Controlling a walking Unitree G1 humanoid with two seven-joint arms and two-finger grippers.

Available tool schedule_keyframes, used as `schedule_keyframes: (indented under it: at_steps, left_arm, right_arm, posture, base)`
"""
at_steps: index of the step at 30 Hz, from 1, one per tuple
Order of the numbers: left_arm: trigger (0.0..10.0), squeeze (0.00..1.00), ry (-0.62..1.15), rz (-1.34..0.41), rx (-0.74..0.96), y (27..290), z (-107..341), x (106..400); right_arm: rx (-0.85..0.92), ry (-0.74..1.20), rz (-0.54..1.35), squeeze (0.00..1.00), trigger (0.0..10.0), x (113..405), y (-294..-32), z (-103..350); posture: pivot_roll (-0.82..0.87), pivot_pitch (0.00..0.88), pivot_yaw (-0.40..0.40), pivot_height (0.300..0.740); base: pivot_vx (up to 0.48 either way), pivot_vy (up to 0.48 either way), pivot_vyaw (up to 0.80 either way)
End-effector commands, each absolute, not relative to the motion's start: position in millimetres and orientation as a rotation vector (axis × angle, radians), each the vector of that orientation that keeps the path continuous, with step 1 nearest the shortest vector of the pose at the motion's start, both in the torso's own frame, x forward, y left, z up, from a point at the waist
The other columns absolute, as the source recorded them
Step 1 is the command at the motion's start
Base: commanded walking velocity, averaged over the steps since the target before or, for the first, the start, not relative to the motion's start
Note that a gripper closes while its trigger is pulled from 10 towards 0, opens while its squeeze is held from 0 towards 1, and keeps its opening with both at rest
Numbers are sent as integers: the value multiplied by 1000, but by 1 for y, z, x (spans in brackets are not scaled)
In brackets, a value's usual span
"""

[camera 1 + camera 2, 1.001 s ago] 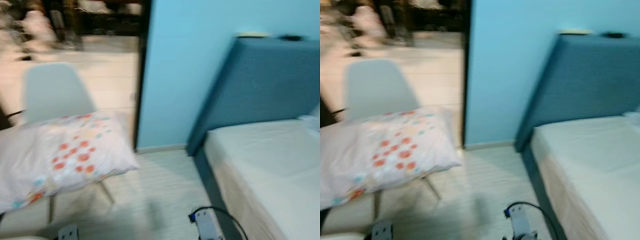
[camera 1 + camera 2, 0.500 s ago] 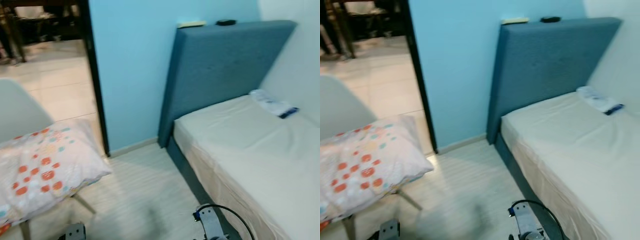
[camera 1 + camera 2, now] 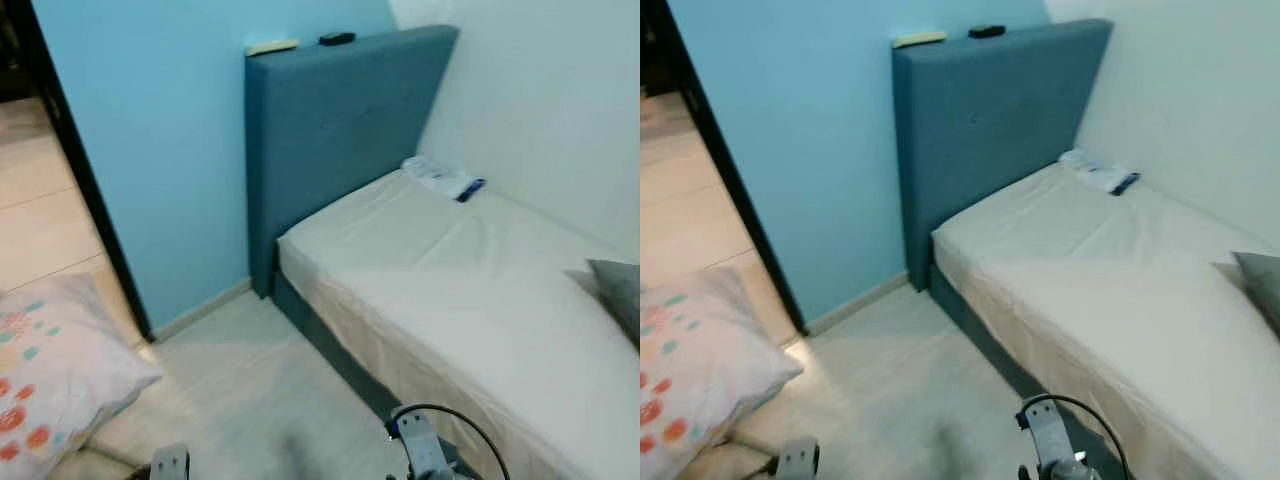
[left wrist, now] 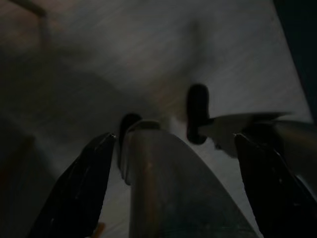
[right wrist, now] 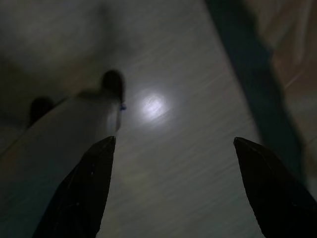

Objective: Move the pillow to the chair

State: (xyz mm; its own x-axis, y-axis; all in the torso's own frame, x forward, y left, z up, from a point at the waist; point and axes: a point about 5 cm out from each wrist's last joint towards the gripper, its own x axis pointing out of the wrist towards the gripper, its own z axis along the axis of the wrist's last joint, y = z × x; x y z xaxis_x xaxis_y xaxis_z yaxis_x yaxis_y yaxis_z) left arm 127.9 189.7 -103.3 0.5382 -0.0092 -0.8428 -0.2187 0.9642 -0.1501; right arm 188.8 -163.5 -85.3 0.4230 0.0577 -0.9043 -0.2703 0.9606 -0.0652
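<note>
the pillow (image 3: pixel 45 370) is sitting at about eight o'clock in the head views, cut off by the frame edge, with what is probably a thin chair leg (image 3: pixel 750 440) peeking out beneath it; the chair itself is not otherwise visible, so whether the pillow is resting squarely on the seat is hard to tell. it looks soft, light and floppy, with a smooth printed cover; i judge it would sag if pinched at one corner, so a hold along a seam or edge, or both arms under it, would suit it better.

both arms are moving. the left gripper (image 4: pixel 173 183) is pointing down at the pale floor (image 3: pixel 260 400) with its two black fingers spread apart and nothing between them; the right gripper (image 5: pixel 173 183) is doing the same, fingers wide and empty.

from twelve to four o'clock the bed (image 3: pixel 470 290) and blue headboard (image 3: pixel 330 120) are filling the room. a small white packet (image 3: pixel 1095 172) near the headboard is too blurred to identify, and a grey cushion (image 3: pixel 1262 280) at three o'clock is cropped. the wrist views are dark.
</note>
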Motion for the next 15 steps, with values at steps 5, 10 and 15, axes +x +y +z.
schedule_keyframes:
  at_steps: [5, 10, 15]
  left_arm:
    - [10000, 0, 1001, 108, -251, 185, -104, 129]
    - [10000, 0, 995, 110, -256, 184, -103, 130]
    - [10000, 0, 992, 107, -259, 183, -103, 131]
  right_arm:
    - [-229, 1149, 217, 0, 10000, 181, -165, -89]
    - [-234, 1160, 222, 0, 10000, 178, -165, -90]
    - [-237, 1162, 222, 0, 10000, 177, -165, -91]
  posture:
    - [56, 33, -77, 740]
    - [57, 41, -77, 740]
    - [56, 43, -77, 740]
  base:
    - [0, 0, -729]
    - [0, 0, -730]
    - [0, 0, -730]
